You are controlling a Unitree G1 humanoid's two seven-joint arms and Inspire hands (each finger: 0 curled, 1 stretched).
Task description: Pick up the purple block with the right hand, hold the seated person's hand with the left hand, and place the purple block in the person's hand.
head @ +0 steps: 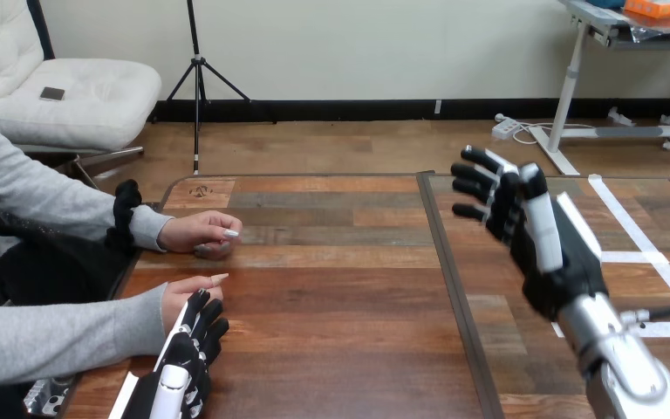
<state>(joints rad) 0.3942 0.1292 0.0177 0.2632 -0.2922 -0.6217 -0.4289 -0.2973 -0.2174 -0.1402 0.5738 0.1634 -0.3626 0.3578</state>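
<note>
My right hand (523,229) is raised over the right half of the table (349,288), with its fingers straight and spread and nothing in it. At the bottom left, my left hand (188,358) is held above the table, back up. Its fingers are nearly straight and are held above the person's nearer hand (183,292), which lies on the table; they are not curled round it. The person's farther hand (199,230) is curled on the table. A small greyish-purple thing (209,251) peeks out beneath it; I cannot tell whether this is the purple block.
A dark seam (454,297) runs down the table between its two halves. White tape lines (637,229) mark the right half. The person's grey sleeves (61,336) come in from the left edge.
</note>
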